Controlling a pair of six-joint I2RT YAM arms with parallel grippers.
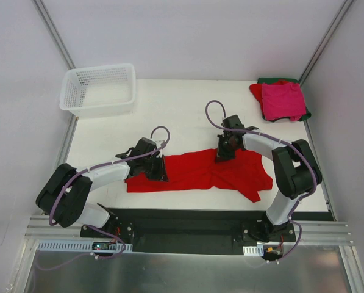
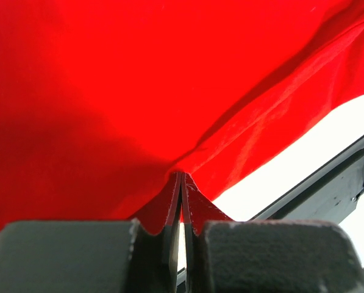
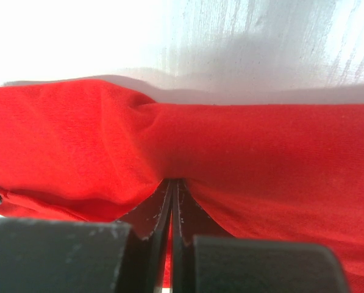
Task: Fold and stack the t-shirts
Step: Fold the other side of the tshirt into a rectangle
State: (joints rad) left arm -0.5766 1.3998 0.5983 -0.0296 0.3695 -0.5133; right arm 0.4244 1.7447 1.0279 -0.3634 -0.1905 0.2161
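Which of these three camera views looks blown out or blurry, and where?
Top external: sharp, evenly lit, shadows faint. Left wrist: red t-shirt fills the frame, oversaturated; table strip blown white. Right wrist: table glares white upper left; right gripper nearest the lens is soft.
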